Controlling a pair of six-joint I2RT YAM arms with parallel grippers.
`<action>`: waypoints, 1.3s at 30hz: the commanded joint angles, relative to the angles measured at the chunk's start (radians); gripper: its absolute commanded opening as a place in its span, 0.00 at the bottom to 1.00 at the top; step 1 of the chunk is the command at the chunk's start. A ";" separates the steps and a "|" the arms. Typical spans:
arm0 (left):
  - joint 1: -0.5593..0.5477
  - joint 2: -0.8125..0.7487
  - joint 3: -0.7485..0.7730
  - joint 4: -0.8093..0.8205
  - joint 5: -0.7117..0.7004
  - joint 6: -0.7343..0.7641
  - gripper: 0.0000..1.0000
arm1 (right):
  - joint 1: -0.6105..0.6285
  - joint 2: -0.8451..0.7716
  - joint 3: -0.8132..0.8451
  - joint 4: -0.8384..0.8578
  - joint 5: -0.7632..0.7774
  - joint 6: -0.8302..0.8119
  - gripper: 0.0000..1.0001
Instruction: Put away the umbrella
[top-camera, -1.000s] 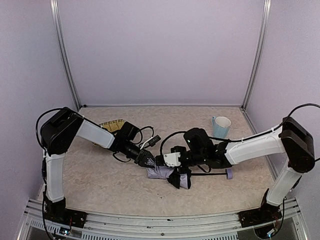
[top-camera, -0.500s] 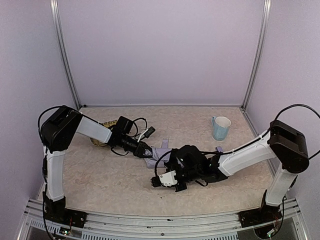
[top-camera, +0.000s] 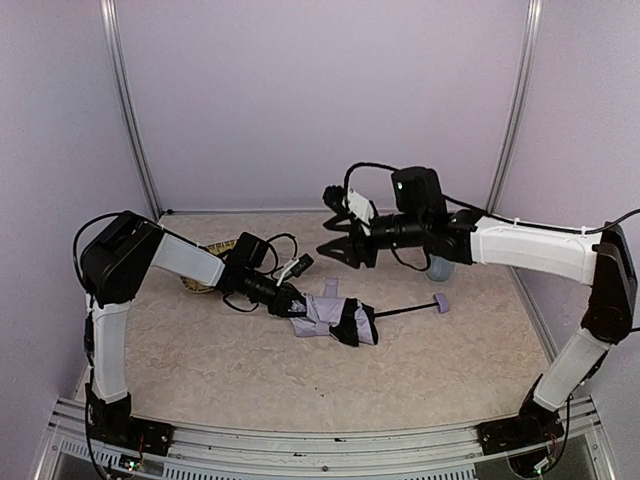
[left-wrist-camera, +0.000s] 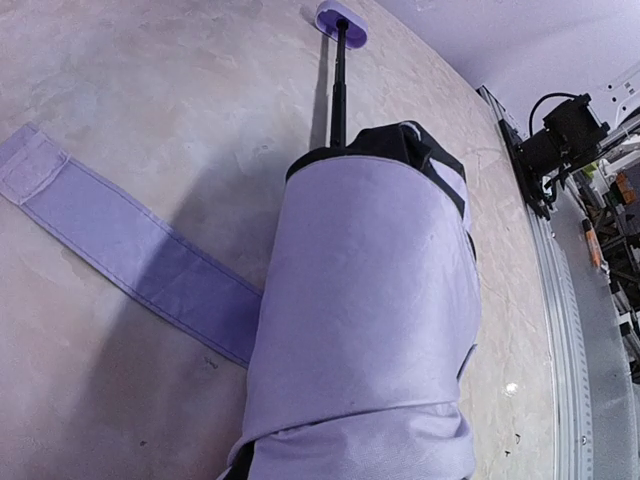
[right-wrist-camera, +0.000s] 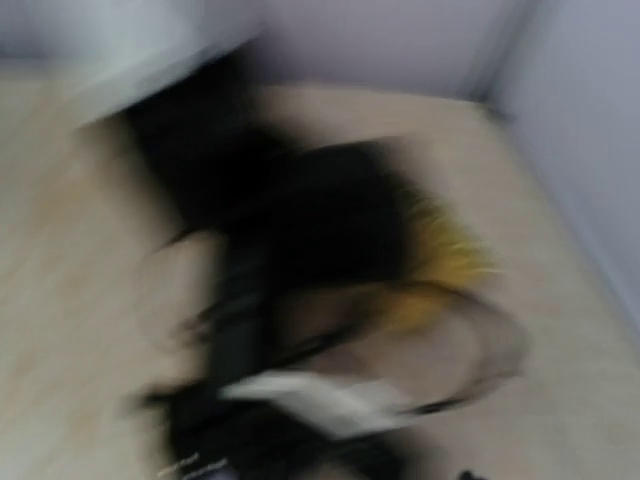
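1. Two grippers are in the top view. The left gripper (top-camera: 292, 305) sits low at centre-left of the frame, its fingers clamped on the left end of the folded fabric.
2. The right gripper (top-camera: 332, 252) hangs in the air above the centre of the frame, fingers apart and holding nothing. Its wrist view is too blurred to read.
3. The pale lavender-grey fabric umbrella (top-camera: 335, 318) lies on the beige speckled table (top-camera: 200, 380), just below the centre of the frame.
4. Its long axis runs left to right, rising slightly towards the right. The bundled canopy is at the left. The thin black shaft (top-camera: 400, 311) extends right to the small lavender block handle (top-camera: 439, 302).
5. In the left wrist view the canopy fills the lower centre and the shaft points to the top edge. The flat lavender fabric strap (left-wrist-camera: 120, 235) lies spread on the table at left.
6. The woven straw tray (top-camera: 195, 284) is partly hidden behind the left arm.
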 joint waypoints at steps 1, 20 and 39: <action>-0.050 0.047 -0.079 -0.167 -0.255 0.078 0.00 | -0.091 0.137 0.222 -0.237 0.024 0.233 0.60; -0.140 0.018 -0.163 -0.179 -0.261 0.135 0.00 | -0.068 0.656 0.580 -0.699 0.202 0.326 0.62; -0.145 -0.025 -0.170 -0.179 -0.281 0.175 0.00 | -0.075 0.482 0.388 -0.616 -0.054 0.498 0.00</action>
